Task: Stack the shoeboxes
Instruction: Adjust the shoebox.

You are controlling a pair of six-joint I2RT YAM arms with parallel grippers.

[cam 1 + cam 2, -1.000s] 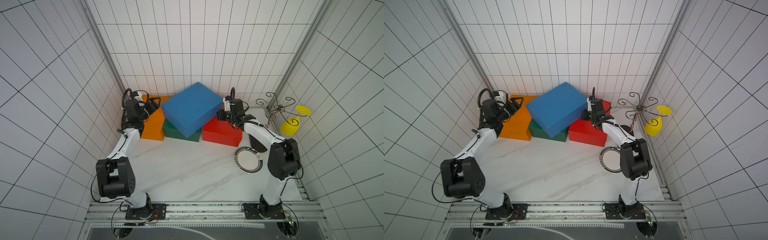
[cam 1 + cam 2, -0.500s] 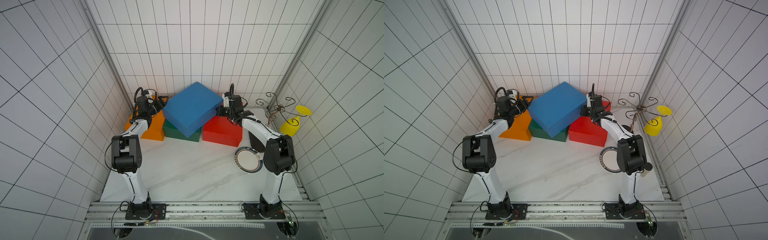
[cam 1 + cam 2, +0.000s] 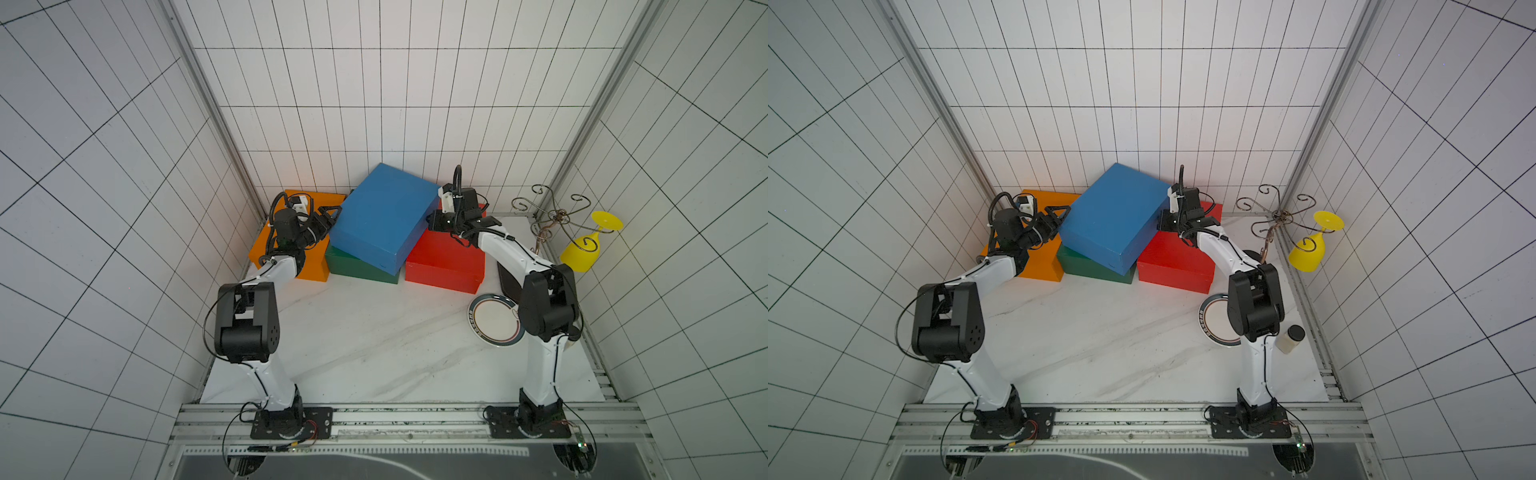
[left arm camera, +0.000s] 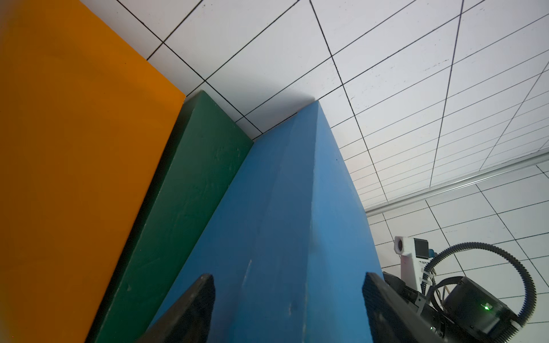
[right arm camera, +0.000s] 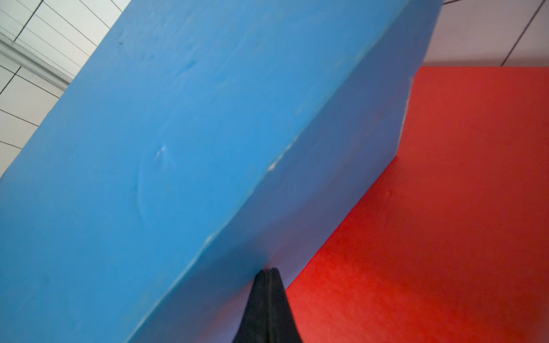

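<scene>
- The blue box (image 3: 382,216) lies askew on top of the green box (image 3: 357,269). One end reaches over the near edge of the red box (image 3: 444,259), one corner points at the back wall (image 3: 374,124), and another juts past the green box's front edge.
- The orange box (image 3: 318,268), the green box and the red box stand in a row along the back wall, with the orange one tucked into the left corner.
- The left gripper (image 3: 330,214) hangs over the orange box at the blue box's left side. Its jaws are spread wide to either side of that box's long upper edge. Whether they touch it cannot be told.
- The right gripper (image 3: 434,220) is over the red lid. Its fingers are pressed together with nothing between them, and the tip is against the blue box's side wall.
- Open room lies on the table (image 3: 365,345) between the box fronts and the arm bases.
- On the right, the plate (image 3: 492,322) lies beside the right arm (image 3: 544,307). The wire rack (image 3: 548,214) with a tilted yellow glass (image 3: 582,253) stands by the wall.
- A dark-capped bottle (image 3: 1289,338) shows in a top view, just beside the right arm.
- The left wrist view alone shows a strip of green lid lying bare between the orange and blue boxes.
- The right wrist view alone shows the closed tip just above the red lid.
</scene>
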